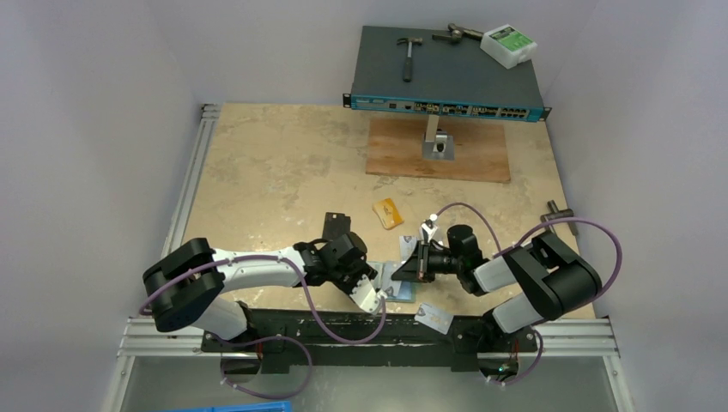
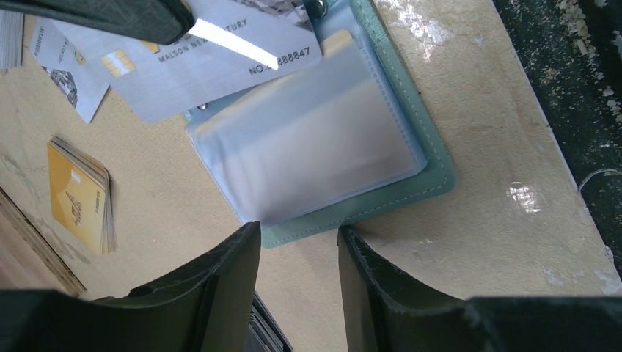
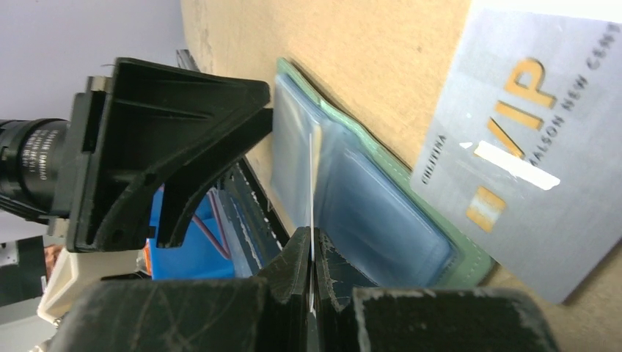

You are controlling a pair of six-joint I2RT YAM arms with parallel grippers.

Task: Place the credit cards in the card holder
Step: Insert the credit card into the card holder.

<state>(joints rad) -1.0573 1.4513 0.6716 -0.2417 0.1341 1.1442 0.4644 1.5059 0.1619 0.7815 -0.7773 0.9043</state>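
The teal card holder [image 2: 433, 176] lies open near the table's front edge, its clear sleeves [image 2: 315, 139] fanned up. My right gripper [image 3: 312, 253] is shut on a silver credit card [image 2: 220, 66], edge-on in the right wrist view [image 3: 312, 183] with its far edge at the sleeves. My left gripper [image 2: 297, 231] stands open at the holder's near corner, with the left fingertip [image 2: 246, 235] against the sleeve edge. A silver VIP card [image 3: 528, 169] lies flat beside the holder. A stack of orange cards [image 2: 81, 198] sits further back. From above, the two grippers [image 1: 371, 296] [image 1: 410, 262] meet over the holder [image 1: 399, 290].
Another silver card [image 1: 433, 318] lies at the front edge. A black rectangle [image 1: 336, 225] sits behind the left gripper. A network switch [image 1: 446, 73] carrying a hammer stands on a post over a wooden board [image 1: 438, 150] at the back. A blue bin [image 1: 249, 407] is below the table.
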